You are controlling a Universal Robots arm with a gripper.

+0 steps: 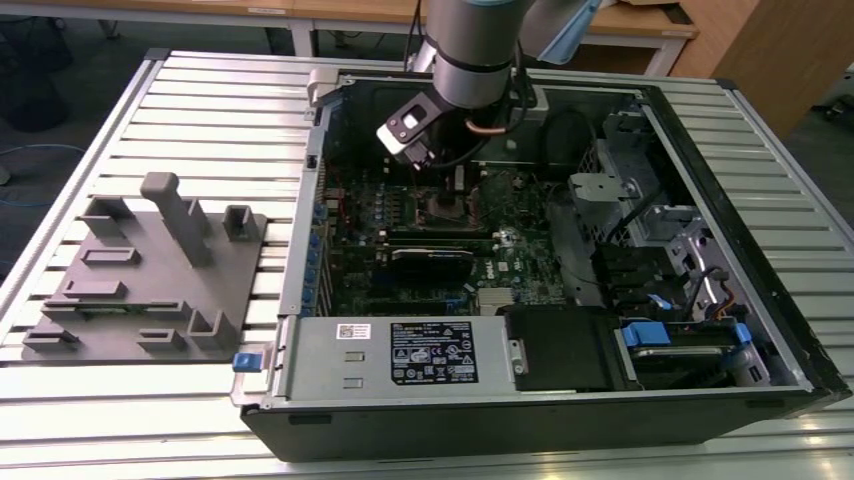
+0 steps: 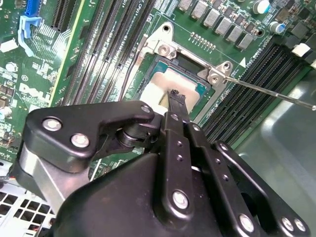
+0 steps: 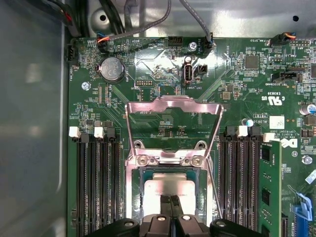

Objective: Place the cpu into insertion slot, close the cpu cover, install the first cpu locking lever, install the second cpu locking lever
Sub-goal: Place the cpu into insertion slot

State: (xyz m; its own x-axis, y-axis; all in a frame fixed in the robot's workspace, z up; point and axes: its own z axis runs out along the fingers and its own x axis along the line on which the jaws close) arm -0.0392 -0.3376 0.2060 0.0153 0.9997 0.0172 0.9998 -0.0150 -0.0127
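Note:
The cpu (image 3: pixel 153 191) lies flat in the insertion slot (image 3: pixel 139 174) on the green motherboard, its pale silver top (image 2: pixel 170 80) facing up. The cpu cover (image 3: pixel 173 104) stands open, hinged at the screwed bar (image 3: pixel 168 159) and tilted away from the socket. My gripper (image 3: pixel 171 203) is directly over the cpu's near edge with its black fingers pressed together and nothing visible between them. In the exterior view the gripper (image 1: pixel 430 160) hangs inside the open case just above the socket (image 1: pixel 447 207). A thin locking lever rod (image 2: pixel 269 92) sticks out sideways from the socket frame.
Black memory slots (image 3: pixel 96 182) flank the socket on both sides. A coin cell (image 3: pixel 112 68) and cable plugs sit beyond the cover. The grey power supply box (image 1: pixel 400 352) and drive bays (image 1: pixel 667 340) fill the case's near side. A grey fixture plate (image 1: pixel 147 280) lies outside at the exterior view's left.

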